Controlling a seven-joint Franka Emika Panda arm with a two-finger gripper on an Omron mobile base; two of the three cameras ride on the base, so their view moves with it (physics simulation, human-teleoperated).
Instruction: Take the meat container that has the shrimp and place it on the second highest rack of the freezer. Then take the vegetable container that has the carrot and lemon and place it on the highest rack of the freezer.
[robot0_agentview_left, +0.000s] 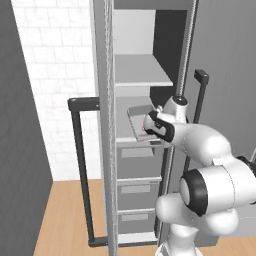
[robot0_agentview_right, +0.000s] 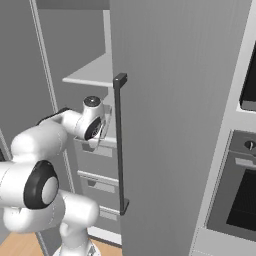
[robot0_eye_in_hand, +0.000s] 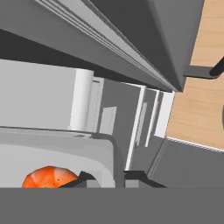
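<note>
Leftmost in the left base view, the long black bar handle (robot0_agentview_left: 82, 170) stands on the swung-out door of the tall narrow grey freezer (robot0_agentview_left: 145, 150). Further right, the small clear shallow meat container (robot0_agentview_left: 141, 122) lies over the lower pale-grey shelf plate (robot0_agentview_left: 127, 107), long axis running into the cabinet. The dark two-finger gripper (robot0_agentview_left: 148, 126) is clenched on its near rim; the hand view shows the curled orange shrimp (robot0_eye_in_hand: 49, 176) inside.
</note>
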